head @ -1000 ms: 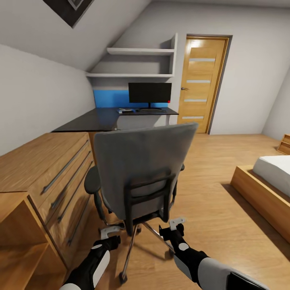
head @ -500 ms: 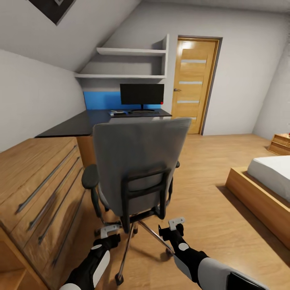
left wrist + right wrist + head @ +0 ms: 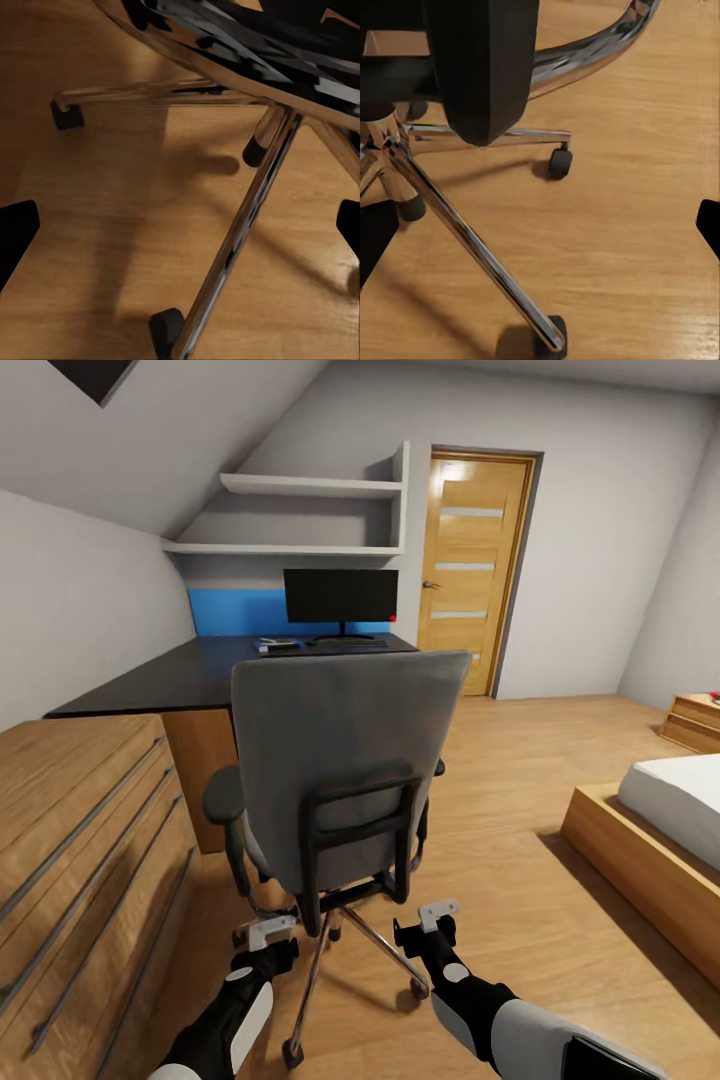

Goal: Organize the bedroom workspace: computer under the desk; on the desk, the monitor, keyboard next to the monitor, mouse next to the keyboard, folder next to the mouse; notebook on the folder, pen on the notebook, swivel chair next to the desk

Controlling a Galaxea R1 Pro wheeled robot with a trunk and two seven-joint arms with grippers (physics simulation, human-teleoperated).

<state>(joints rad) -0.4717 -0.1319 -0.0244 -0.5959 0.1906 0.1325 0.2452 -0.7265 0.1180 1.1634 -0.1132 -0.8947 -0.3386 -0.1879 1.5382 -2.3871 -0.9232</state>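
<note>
The robot stands behind the chair [image 3: 340, 760], which faces the bench [image 3: 200, 670] carrying the monitor [image 3: 340, 596]. Both jaws, left [image 3: 268, 930] and right [image 3: 437, 912], hang low beside the chrome base, spread open and empty. Best to keep pushing the chair up to the desk. No writing is legible.

Swivel chair [image 3: 340, 750] hides desk [image 3: 150, 685] front
</note>
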